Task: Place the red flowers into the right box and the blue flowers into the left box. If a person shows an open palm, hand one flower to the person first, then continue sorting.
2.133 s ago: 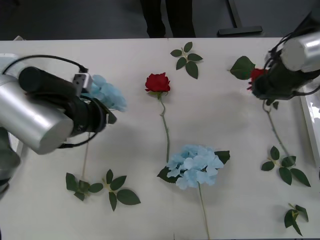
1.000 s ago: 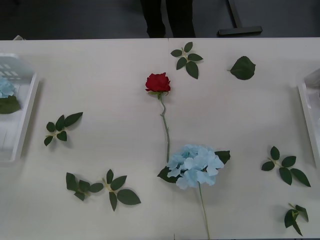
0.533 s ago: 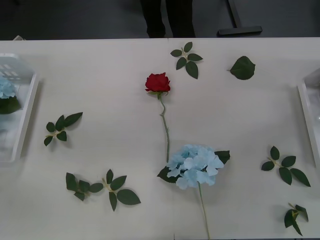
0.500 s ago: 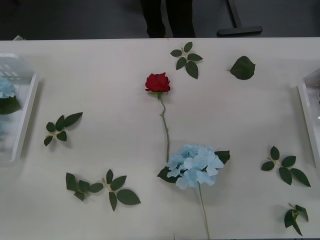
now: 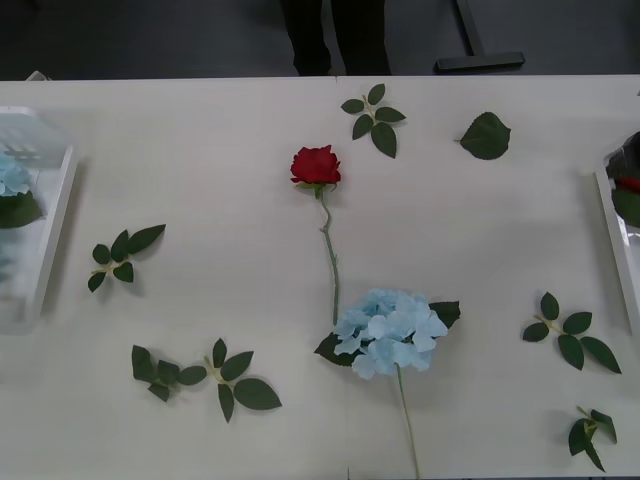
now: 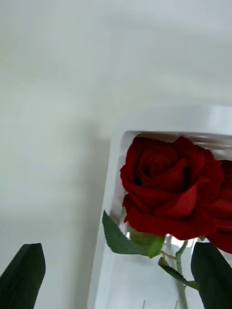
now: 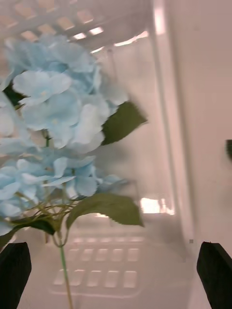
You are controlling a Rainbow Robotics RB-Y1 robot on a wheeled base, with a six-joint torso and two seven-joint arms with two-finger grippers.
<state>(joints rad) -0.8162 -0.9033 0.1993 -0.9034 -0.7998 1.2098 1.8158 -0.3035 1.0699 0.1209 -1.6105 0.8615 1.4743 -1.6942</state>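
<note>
One red flower [image 5: 316, 165] lies mid-table, its stem running toward me. A blue flower [image 5: 390, 330] lies just nearer. Over the right box [image 6: 115, 159] my right gripper [image 6: 118, 251] is open, its black fingers [image 6: 21, 277] wide apart, and a red rose [image 6: 166, 186] lies inside the box below it. That box's rim [image 5: 612, 230] shows at the table's right edge with a red bloom [image 5: 628, 184] in it. My left gripper [image 7: 116, 251] hangs open over the left box [image 7: 164, 145], where blue flowers [image 7: 53, 106] lie. The same box [image 5: 45, 240] sits at the table's left edge.
Loose green leaf sprigs are scattered about: far middle [image 5: 372, 118], far right [image 5: 486, 136], left [image 5: 122, 256], near left [image 5: 205, 378] and near right [image 5: 570, 335]. A person's dark legs [image 5: 335, 35] stand beyond the table's far edge.
Two seconds ago both arms were over the table, the left carrying a blue flower and the right a red one. Those flowers now lie in the boxes. The two mid-table flowers have not moved.
</note>
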